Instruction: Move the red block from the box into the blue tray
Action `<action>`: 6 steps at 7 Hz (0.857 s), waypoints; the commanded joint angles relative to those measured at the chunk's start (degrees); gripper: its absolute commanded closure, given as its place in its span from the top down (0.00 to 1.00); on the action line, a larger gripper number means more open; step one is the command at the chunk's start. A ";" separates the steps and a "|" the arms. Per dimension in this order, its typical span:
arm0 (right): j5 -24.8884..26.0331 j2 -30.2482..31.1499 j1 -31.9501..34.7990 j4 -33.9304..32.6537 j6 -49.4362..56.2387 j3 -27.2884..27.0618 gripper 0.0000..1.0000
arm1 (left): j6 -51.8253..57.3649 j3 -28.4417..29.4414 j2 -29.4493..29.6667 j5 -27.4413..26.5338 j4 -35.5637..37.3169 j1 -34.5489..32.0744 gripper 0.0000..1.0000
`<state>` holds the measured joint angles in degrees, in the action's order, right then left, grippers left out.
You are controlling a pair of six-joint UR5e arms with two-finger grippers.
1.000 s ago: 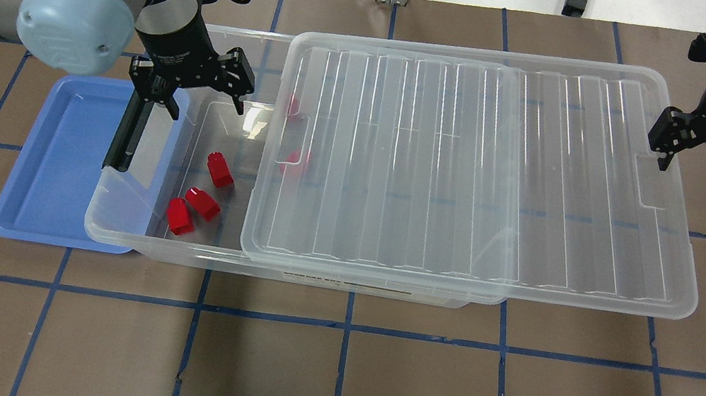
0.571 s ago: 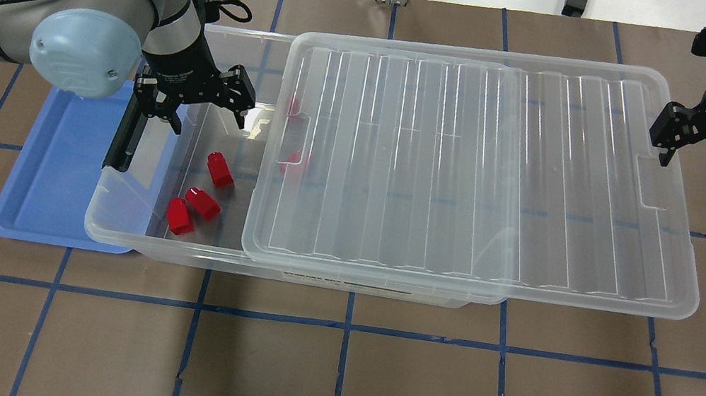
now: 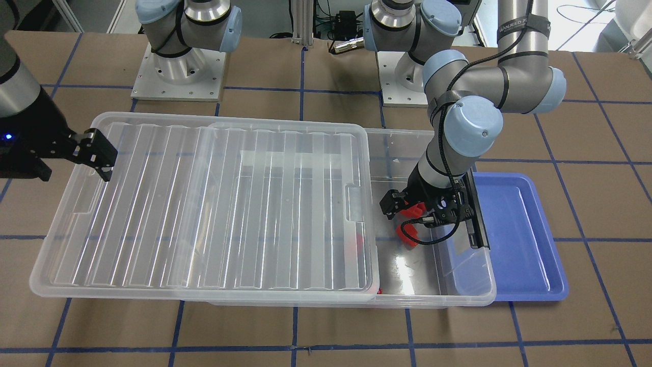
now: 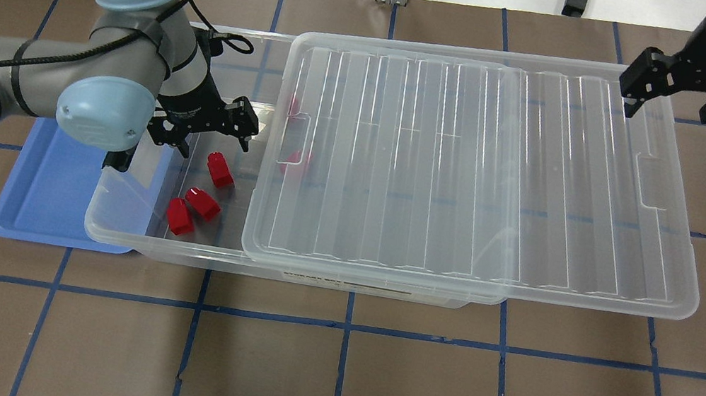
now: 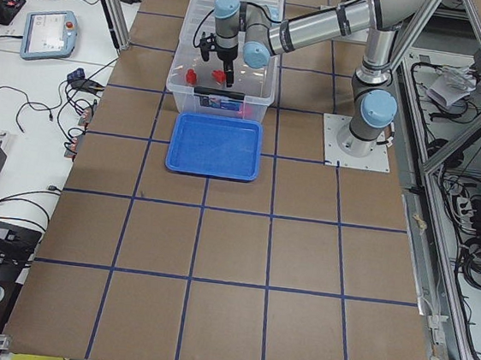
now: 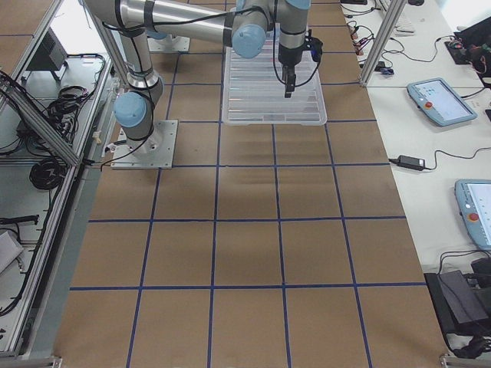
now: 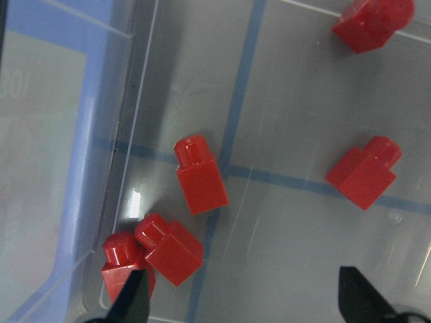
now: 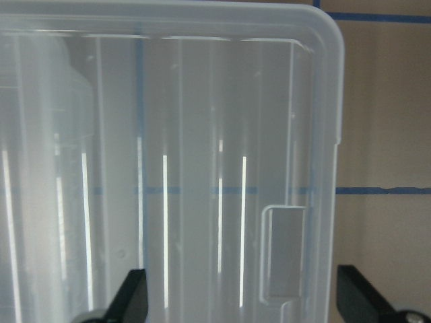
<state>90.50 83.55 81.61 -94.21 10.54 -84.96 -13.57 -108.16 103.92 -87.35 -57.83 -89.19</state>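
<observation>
**Left tool** (image 4: 212, 139): fingers spread wide, nothing between them. It hangs inside the open end of the box (image 4: 106, 214), centre-left of the overhead frame. In the wrist view the two fingertips (image 7: 135, 299) frame the box floor from the bottom edge.

**Red block** (image 7: 201, 176): the likeliest pick. It lies on its side, alone, just above the tool's gap at frame centre. Two more blocks (image 7: 168, 249) touch each other at lower left, hard against the box wall. Another two lie at right, under the lid (image 4: 471, 175).

**Blue tray** (image 4: 55, 177): lower left on the counter (image 4: 364, 386), holding no block. Its right side is tucked under the box's end.

**Right tool** (image 4: 670, 100): spread wide, holding nothing, over the lid's upper-right corner.

**Hazards, as judged:**
- A descent drifting lower left could catch the touching pair, or jam a finger on the wall.
- A grip across the stub rather than the flat faces could squirt the block out.
- The lid's edge stands near the other finger.
- A carry too low could strike the box rim, and a release too close to it would land back in the box.
</observation>
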 commanded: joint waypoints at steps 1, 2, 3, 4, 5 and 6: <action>-3.84 2.49 2.94 9.19 -3.06 5.06 1.00 | -1.11 -2.84 1.10 -0.36 4.83 0.16 1.00; -3.93 2.59 3.46 9.39 -5.07 4.72 1.00 | -2.24 -3.10 3.02 -0.19 5.01 0.16 1.00; -3.84 2.85 3.56 10.35 -5.61 4.63 1.00 | -2.60 -2.41 3.48 -0.28 5.10 0.16 1.00; -4.36 2.59 3.64 10.53 -5.71 4.98 1.00 | -2.43 -2.75 4.96 -0.28 5.36 0.16 1.00; -3.85 2.67 4.08 10.71 -5.71 4.81 1.00 | -1.82 -2.41 5.50 -1.23 6.75 0.16 1.00; -3.75 2.76 4.17 10.71 -5.71 4.72 1.00 | -3.73 -2.49 6.55 -1.85 7.72 0.16 0.97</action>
<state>86.57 86.23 85.55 -83.62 4.89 -80.17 -15.99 -110.68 109.27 -88.42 -51.33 -89.03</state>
